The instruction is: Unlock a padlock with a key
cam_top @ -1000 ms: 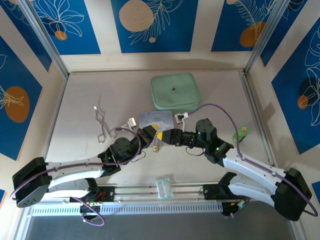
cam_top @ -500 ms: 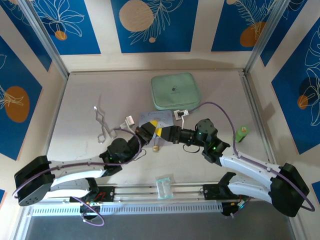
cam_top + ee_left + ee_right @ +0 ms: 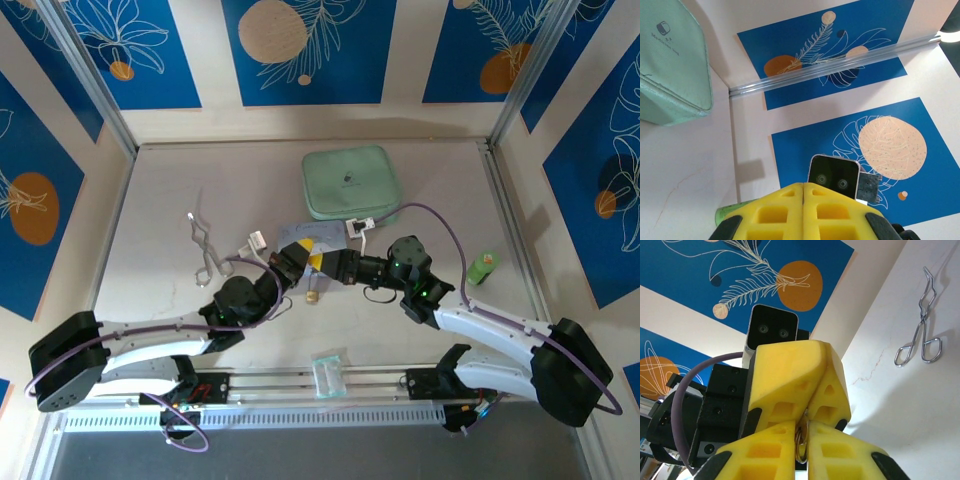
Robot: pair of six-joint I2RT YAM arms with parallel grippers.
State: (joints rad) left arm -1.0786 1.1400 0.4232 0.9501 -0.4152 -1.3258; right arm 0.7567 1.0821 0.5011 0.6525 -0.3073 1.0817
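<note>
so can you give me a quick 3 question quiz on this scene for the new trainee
1. True or false: the left pincer has its fingers spread wide apart.
2. Which thing lies on the table on the left arm's side, beyond the two pincers? A) metal tongs B) a red cup C) a banana
3. Fill in: in its own wrist view, the right pincer is closed on a small metal ____.

Key
1. False: its yellow fingers are pressed together.
2. A
3. ring
</note>
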